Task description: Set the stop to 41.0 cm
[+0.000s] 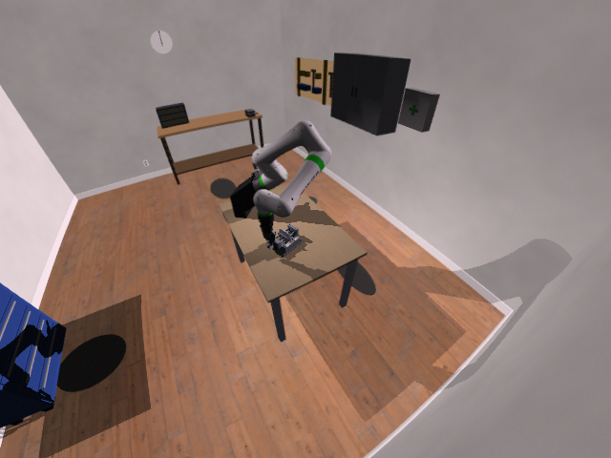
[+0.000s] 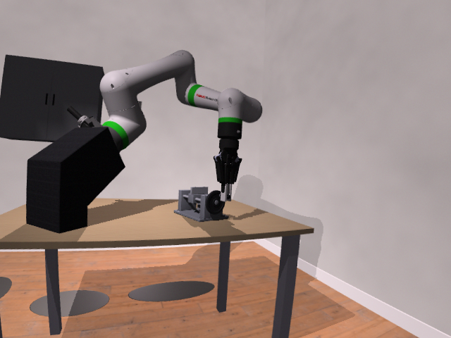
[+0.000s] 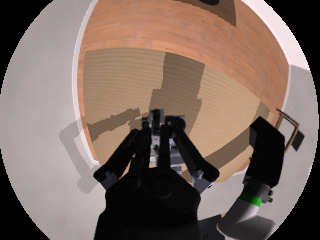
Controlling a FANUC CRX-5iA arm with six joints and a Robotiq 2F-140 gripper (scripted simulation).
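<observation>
Handwheel (image 2: 215, 202) face visible from exterior.

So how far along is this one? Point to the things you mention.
Already done: the gripper (image 1: 270, 244) (image 2: 226, 198) (image 3: 157, 114) is down at the handwheel (image 2: 213, 203), fingers closed at its rim side.
In hand: apparently the handwheel, for the setting; no readable scale shows whether 41.0 cm is reached.
Left: any remaining adjustment, then letting go, since the fingers are shut at the wheel.

Upright gray frame (image 1: 293, 230) (image 2: 181, 201) blocks passage behind the black handwheel (image 2: 215, 202).
</observation>
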